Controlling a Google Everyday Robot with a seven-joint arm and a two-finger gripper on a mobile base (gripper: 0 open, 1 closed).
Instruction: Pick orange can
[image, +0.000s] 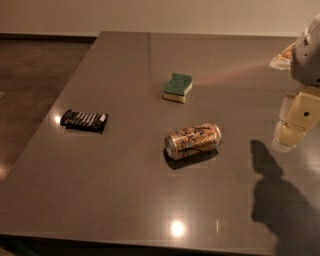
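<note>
The pincer (295, 122) hangs at the far right of the table, a cream-coloured block under a grey arm casing, raised off the surface and holding nothing. It is wide open. It throws a dark shadow on the tabletop just below it, towards the near right corner.

The orange can (193, 141) lies on its side near the middle of the table, well to the left of the pincer and apart from it. One silver end faces left and slightly towards me, the orange-and-cream label with dark script faces up, and a thin shadow runs along its near side.

Behind the can, towards the far side, sits a green-and-yellow sponge (177, 87), green face up, clear of the can. Off to the left, near the table's left edge, lies a flat black-and-silver wrapped bar (84, 120), well apart from both.

The table (125, 200) is a broad, dark grey-brown slab with a glossy finish. A bright spot of lamp light shines on it near the front edge, a smaller glint sits beside the bar, and a faint pinkish streak crosses the far right part.

Beyond the left edge is a dark, mottled floor (30, 75), and a pale wall (150, 15) with a dark strip at its foot runs along the back.
</note>
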